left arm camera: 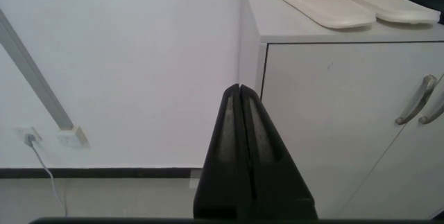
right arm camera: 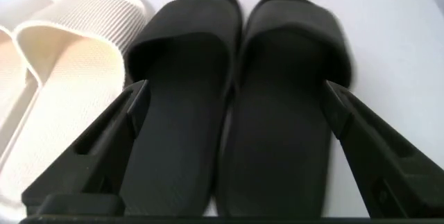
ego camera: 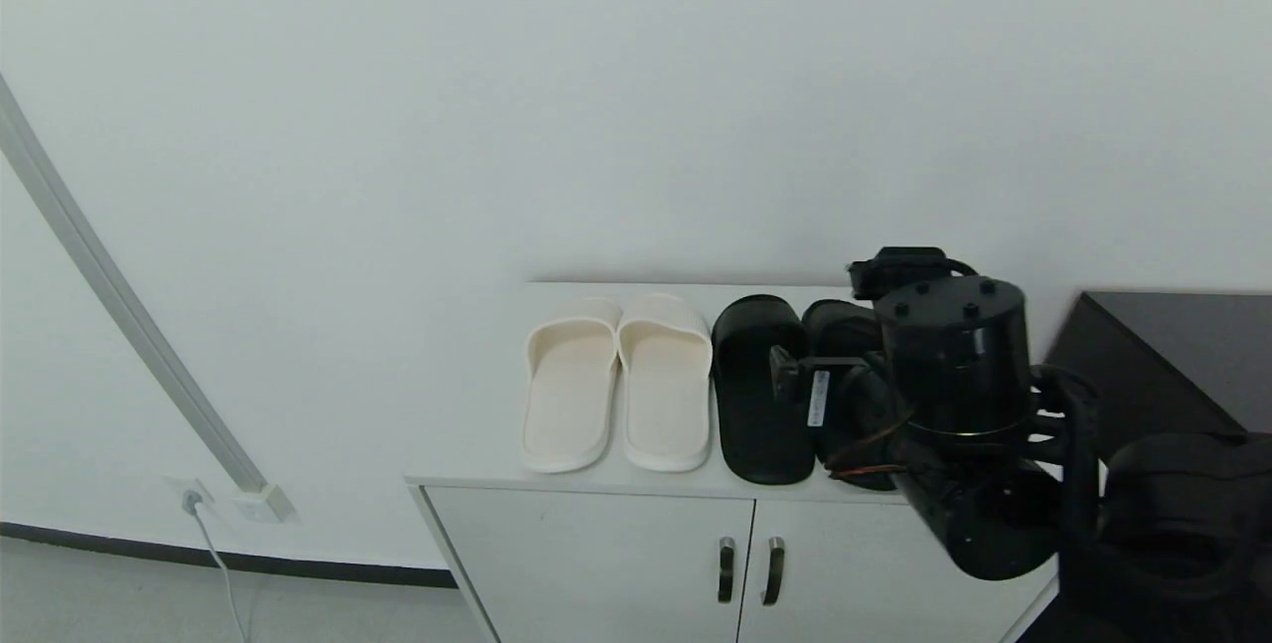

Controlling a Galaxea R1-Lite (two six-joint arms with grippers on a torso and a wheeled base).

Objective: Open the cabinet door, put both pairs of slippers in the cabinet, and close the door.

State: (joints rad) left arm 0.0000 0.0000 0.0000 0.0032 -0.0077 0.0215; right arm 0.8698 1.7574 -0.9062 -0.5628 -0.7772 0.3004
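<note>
Lying side by side on the top of the low white two-door cabinet [ego camera: 586,563], the pair of black rubber slippers [ego camera: 760,404] sits just right of a pair of cream ribbed slippers [ego camera: 618,390]. The right gripper [right arm camera: 236,92] hangs over the black pair, arm bent forward from the right, its fingers spread wide to either side. Both doors are closed, with their dark handles [ego camera: 747,570] side by side. The left gripper [left arm camera: 240,92] is held low by the cabinet's left side, fingers pressed together.

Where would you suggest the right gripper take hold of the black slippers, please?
Probably across the pair's outer edges at the heel halves, coming from above: the black slippers lie flat, side by side, and the open right gripper roughly spans both.
</note>
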